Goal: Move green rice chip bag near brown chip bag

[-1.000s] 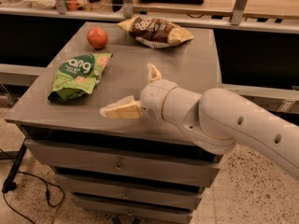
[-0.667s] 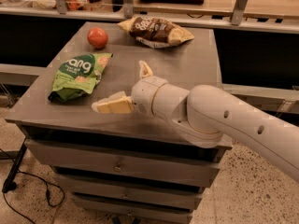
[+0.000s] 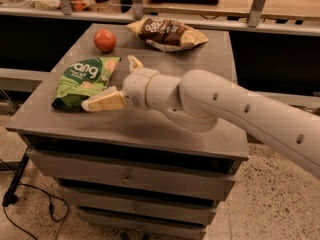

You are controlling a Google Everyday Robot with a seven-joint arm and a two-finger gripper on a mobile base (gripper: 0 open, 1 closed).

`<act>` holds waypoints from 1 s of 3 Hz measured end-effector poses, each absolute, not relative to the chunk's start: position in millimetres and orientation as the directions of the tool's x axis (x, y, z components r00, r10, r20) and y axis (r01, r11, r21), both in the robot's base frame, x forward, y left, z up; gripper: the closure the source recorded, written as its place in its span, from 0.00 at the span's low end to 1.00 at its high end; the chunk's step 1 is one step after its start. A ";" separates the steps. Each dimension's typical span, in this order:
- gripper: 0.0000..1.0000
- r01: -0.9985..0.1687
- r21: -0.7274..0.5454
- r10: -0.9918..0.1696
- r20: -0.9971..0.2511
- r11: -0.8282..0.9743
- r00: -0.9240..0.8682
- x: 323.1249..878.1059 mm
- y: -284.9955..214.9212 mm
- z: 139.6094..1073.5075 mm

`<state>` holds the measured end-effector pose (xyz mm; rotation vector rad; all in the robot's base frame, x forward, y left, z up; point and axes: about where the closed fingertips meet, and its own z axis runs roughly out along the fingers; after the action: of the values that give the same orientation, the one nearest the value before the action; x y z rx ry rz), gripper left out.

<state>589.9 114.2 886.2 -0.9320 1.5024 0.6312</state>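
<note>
The green rice chip bag (image 3: 85, 80) lies flat on the left side of the grey cabinet top (image 3: 165, 119). The brown chip bag (image 3: 167, 33) lies at the far middle of the top. My gripper (image 3: 116, 83) is open, its two cream fingers spread apart. The near finger (image 3: 102, 102) reaches the bag's right front edge; the far finger (image 3: 134, 63) points up beside the bag's right edge. The gripper holds nothing. My white arm comes in from the right across the top.
A red round fruit (image 3: 105, 40) sits at the far left of the top, just behind the green bag. The cabinet has drawers (image 3: 130, 176) below. A shelf with rails (image 3: 200, 14) runs behind it. A black cable (image 3: 20, 184) lies on the floor at left.
My gripper has moved left across the top, from the middle toward the green bag, and now its fingers stand at the bag's right edge. The bags and fruit have not moved.
</note>
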 end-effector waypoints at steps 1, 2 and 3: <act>0.00 -0.867 -0.119 -0.225 -0.974 0.484 0.008 595.5 135.7 879.8; 0.00 -0.877 -0.131 -0.258 -0.966 0.463 0.008 599.8 152.7 875.7; 0.00 -0.873 -0.144 -0.293 -0.956 0.466 0.001 601.8 164.6 874.2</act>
<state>601.8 164.6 874.2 -1.0525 1.5517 0.6234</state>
